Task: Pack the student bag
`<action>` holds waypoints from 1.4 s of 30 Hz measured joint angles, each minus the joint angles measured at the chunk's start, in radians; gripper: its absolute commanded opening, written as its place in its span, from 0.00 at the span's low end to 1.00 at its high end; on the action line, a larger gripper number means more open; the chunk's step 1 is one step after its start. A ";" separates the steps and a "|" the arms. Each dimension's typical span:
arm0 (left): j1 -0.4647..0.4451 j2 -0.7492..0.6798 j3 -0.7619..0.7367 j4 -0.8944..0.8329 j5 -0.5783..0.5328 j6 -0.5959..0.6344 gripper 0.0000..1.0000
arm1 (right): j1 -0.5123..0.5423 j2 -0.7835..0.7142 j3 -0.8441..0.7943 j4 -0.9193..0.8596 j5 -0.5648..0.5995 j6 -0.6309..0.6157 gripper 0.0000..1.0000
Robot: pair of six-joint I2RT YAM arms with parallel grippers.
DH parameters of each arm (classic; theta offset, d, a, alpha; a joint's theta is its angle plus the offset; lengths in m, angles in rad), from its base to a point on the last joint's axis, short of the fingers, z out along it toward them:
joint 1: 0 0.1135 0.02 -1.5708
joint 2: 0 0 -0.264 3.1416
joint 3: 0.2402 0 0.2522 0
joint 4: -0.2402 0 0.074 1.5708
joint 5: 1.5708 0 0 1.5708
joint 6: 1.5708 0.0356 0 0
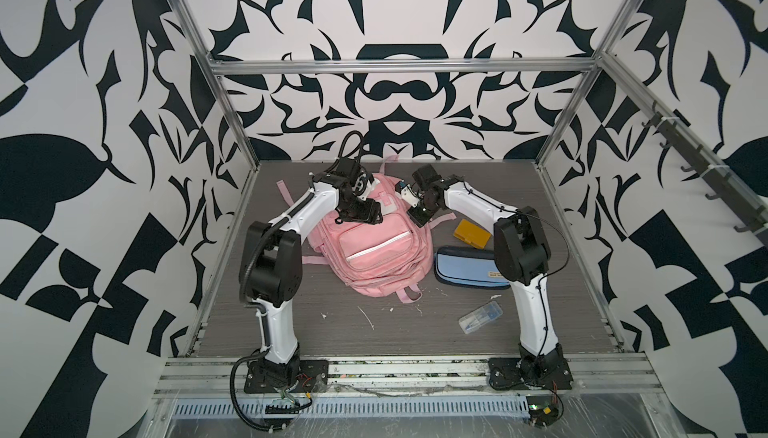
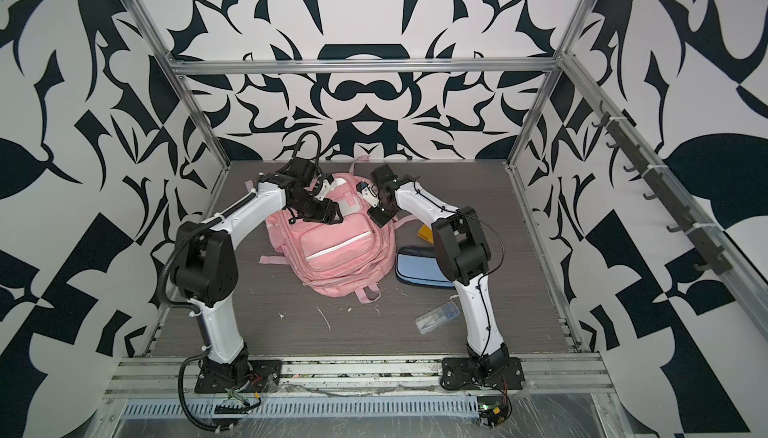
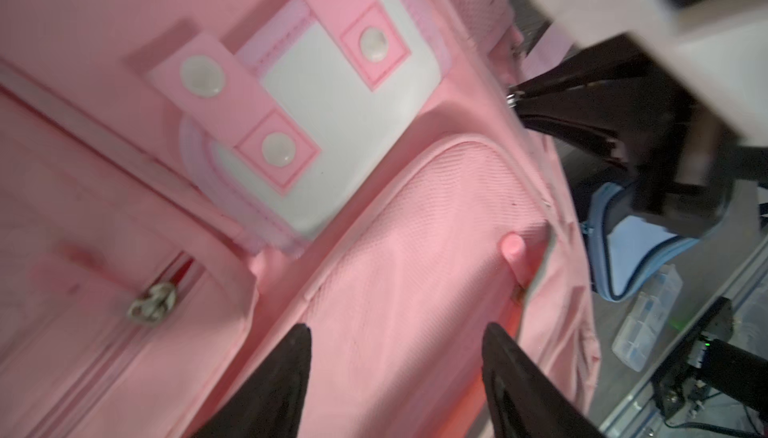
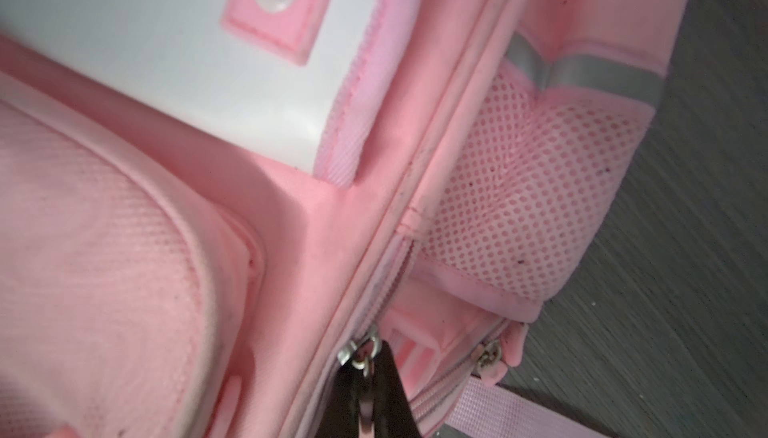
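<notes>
Pink bag (image 1: 374, 249) lies mid-counter (image 1: 332, 336); right claw (image 4: 374, 369) pinched tight on a zip pull (image 4: 358, 352), left claw (image 3: 397, 328) spread wide above the front pocket, gripping nothing; risk: unbraced fabric bunches, or the pull slips.

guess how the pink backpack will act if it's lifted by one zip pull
Likely floppy: the student bag is soft fabric slumped on the table, so it should sag from the zip pull. Its loose straps would probably drag.

Matt cloth student bag (image 1: 376, 255), metal zip pull (image 4: 354, 351).
</notes>
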 measured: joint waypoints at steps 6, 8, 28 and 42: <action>0.000 0.072 0.052 -0.050 0.002 0.099 0.76 | 0.012 -0.010 -0.025 0.030 -0.002 -0.027 0.00; 0.000 0.073 0.054 -0.053 -0.006 0.128 0.77 | 0.019 -0.010 -0.026 0.030 -0.003 -0.041 0.00; -0.013 0.041 0.009 -0.019 -0.190 0.217 0.72 | 0.076 -0.050 -0.093 0.046 0.013 -0.130 0.00; -0.006 0.100 0.050 -0.031 -0.199 0.238 0.55 | 0.066 -0.050 -0.093 0.046 0.002 -0.106 0.00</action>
